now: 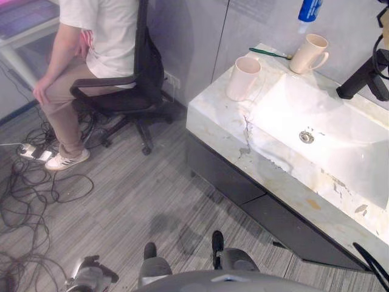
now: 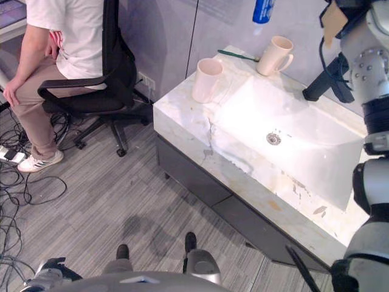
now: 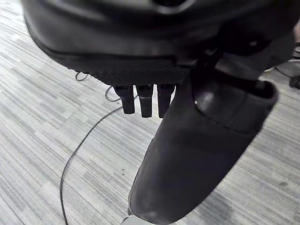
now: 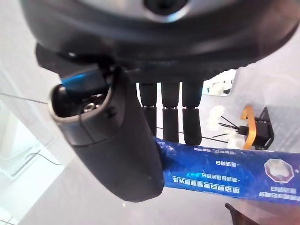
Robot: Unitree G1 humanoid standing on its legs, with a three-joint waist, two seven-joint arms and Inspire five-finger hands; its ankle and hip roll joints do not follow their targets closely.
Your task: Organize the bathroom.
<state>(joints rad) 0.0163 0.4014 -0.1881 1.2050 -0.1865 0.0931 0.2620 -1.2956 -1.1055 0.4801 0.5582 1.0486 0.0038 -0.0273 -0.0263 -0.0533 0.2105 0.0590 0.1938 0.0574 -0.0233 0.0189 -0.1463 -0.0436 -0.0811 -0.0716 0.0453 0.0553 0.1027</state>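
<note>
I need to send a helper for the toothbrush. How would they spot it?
Start at the marble vanity counter with its white sink. Two cream mugs stand at the far corner. The green toothbrush lies flat between them near the wall: the one thin, dark, lying thing there.

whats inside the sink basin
Only the round metal drain shows in the white sink; the basin otherwise holds nothing. Its far right end is cut off by the frame edge.

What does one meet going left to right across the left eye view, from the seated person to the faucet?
Person → office chair → near mug → far mug → black faucet.
</note>
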